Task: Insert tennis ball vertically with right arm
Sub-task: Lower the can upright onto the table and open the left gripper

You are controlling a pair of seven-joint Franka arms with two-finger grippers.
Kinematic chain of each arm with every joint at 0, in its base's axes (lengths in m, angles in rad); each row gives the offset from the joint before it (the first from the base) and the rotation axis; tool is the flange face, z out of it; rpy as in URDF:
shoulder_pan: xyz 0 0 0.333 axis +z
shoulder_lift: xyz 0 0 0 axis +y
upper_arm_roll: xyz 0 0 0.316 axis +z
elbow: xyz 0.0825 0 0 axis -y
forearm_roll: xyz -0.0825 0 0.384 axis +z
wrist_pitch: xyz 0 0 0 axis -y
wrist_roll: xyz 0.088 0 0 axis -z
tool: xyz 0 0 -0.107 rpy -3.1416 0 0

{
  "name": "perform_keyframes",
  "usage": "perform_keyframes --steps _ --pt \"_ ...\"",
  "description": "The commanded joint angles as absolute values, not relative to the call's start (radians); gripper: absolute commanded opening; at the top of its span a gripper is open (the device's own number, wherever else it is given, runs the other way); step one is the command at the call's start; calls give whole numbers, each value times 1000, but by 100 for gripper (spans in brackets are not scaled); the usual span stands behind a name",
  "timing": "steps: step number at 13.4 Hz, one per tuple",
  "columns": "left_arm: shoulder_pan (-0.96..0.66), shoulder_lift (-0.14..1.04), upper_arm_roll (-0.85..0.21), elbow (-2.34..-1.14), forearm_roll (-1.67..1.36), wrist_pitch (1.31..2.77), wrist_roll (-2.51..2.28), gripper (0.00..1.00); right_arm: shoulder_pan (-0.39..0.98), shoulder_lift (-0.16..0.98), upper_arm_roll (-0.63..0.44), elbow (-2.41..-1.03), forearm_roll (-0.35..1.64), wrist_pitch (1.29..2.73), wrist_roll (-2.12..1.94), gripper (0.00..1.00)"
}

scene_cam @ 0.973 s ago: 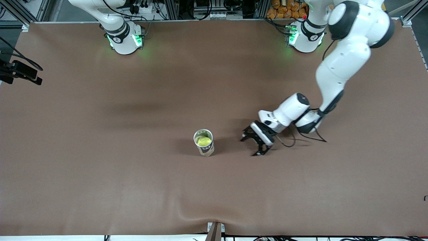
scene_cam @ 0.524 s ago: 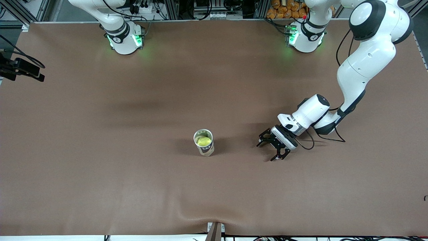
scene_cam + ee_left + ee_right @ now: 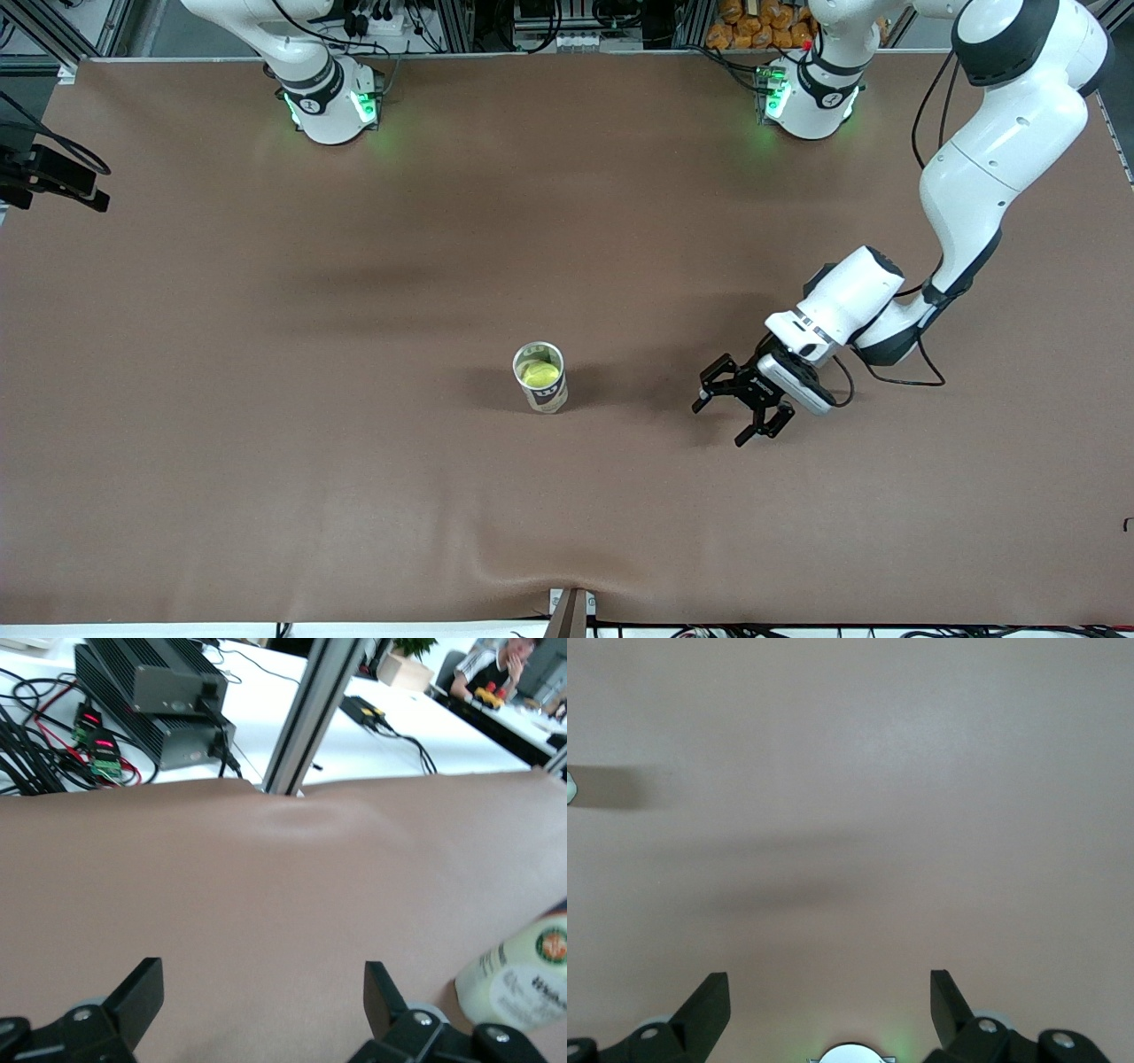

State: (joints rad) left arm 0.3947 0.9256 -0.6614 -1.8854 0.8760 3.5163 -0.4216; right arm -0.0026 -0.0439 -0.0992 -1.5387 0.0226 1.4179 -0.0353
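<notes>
**Item: tennis ball (image 3: pixel 539 373).** Yellow-green; lay inside an open-topped tennis-ball can (image 3: pixel 541 378), its top showing just below the can's rim. Judged already inserted.

**Item: tennis-ball can.** Stood upright near the middle of the brown table (image 3: pixel 266 399), long axis vertical, mouth up. In the left wrist view its printed wall (image 3: pixel 521 979) showed at the frame's edge.

**Item: left gripper (image 3: pixel 742 411).** Empty, jaws spread wide, low over the table toward the left arm's end, well apart from the can. Its fingers (image 3: pixel 137 996) showed splayed in the left wrist view with only bare table between them.

**Item: right gripper (image 3: pixel 828 1005).** Empty, jaws spread wide; its fingers (image 3: pixel 709 1004) framed bare table from well above. Visible at the left edge of the front view, apart from the right arm's green-lit base. This arm waited.

**Governing relation.** The can lay from the left gripper toward the right arm's end of the table, at about the same nearness to the front camera. The left gripper was the closer of the two to it. Any further move by the right arm would, by judgement, have to come straight down along the can's vertical axis.

**Change against the earlier frames.** The left gripper had moved away from the can, toward the left arm's end of the table, jaws equally spread throughout. Can and ball had not shifted.
</notes>
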Motion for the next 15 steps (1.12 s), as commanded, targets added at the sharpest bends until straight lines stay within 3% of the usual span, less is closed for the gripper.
perform_keyframes --steps 1,5,10,15 --pt "435 890 -731 -1867 888 3392 -504 100 3 -48 -98 -1525 34 1404 -14 100" --pt "440 815 -807 -1804 877 3161 -613 100 20 -48 -97 -1520 29 1407 -17 100" --pt "500 782 -977 -1683 792 2733 -635 100 9 -46 -101 -1523 23 1411 -26 100" --pt "555 781 -1185 -1528 762 2129 -640 100 11 -48 -101 -1523 25 1411 -25 100"
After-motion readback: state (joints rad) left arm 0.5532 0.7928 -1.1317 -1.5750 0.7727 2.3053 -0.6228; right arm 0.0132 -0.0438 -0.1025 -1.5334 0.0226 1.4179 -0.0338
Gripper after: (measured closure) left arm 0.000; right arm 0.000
